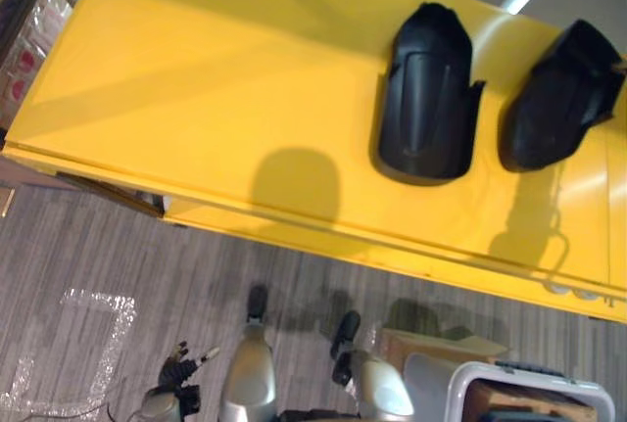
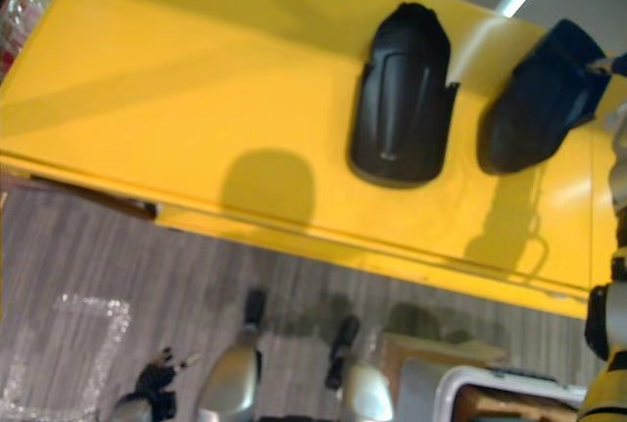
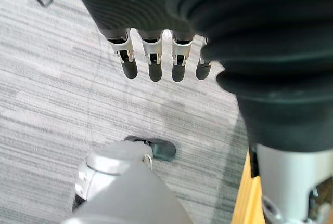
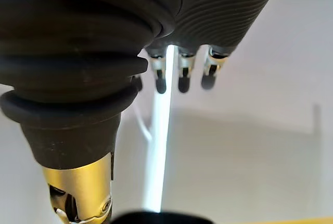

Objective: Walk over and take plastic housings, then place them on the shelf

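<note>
Two curved black housings (image 1: 428, 94) (image 1: 558, 99), glossy yellow shelf (image 1: 196, 79)

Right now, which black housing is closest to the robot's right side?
The slanted housing at the yellow shelf's right end; the other housing lies further left, nearer the middle.

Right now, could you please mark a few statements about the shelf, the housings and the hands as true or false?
1. The yellow shelf bears two black housings, the left housing and the right housing. True.
2. The housings are stacked. False: they lie side by side, a narrow gap between them.
3. The left hand hangs over the grey floor, fingers straight, holding nothing. True.
4. The right hand is curled round a housing. False: its fingers are straight and hold nothing.
5. The white bin stands on the shelf. False: it stands on the floor.
</note>
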Controlling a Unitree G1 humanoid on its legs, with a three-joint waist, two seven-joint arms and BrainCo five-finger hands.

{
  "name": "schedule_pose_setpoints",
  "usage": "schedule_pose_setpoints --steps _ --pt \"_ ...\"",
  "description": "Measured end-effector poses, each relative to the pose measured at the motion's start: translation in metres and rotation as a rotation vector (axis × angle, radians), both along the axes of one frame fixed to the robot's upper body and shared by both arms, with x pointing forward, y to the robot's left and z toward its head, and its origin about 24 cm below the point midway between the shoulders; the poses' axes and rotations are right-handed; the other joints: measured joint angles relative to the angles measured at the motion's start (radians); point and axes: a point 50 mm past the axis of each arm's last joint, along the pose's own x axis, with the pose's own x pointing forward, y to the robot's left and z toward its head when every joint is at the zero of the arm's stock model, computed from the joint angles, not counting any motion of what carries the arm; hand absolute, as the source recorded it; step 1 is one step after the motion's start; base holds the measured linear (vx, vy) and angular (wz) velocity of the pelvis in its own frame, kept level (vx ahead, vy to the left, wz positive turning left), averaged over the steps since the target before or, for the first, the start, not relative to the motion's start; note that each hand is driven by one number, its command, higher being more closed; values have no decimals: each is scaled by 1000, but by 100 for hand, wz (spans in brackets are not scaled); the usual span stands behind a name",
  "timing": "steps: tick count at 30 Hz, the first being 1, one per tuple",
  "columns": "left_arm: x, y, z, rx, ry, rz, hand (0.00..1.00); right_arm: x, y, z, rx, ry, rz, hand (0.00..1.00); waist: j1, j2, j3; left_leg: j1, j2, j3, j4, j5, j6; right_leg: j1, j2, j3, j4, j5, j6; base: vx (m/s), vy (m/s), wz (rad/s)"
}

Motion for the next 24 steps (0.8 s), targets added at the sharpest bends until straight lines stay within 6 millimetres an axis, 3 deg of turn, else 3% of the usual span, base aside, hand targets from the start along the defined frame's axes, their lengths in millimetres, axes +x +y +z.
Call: schedule_pose_setpoints --steps 9,13,19,24 --pt "0 2 1 -9 3 -15 0 -6 -11 1 -90 167 -70 0 0 -7 -1 -7 2 -3 0 0 0 -2 4 1 -5 0 0 2 -4 1" --pt "1 2 1 -11 -1 -20 0 -6 -12 -14 -106 232 -50 0 -4 -14 -5 -7 3 -1 0 0 -1 -2 5 3 -5 0 -1 0 0 0" --pt "1 9 5 11 -3 -26 0 -10 -16 -39 -147 362 -25 0 -7 -50 -31 -15 6 6 -1 -2 -2 -16 8 12 -7 0 -4 10 -7 -3" --pt "4 15 11 33 -19 -40 0 -15 -18 -46 -160 442 21 0 -10 -53 -33 -10 5 16 0 -3 -2 -16 7 25 -7 3 -8 -1 1 -5"
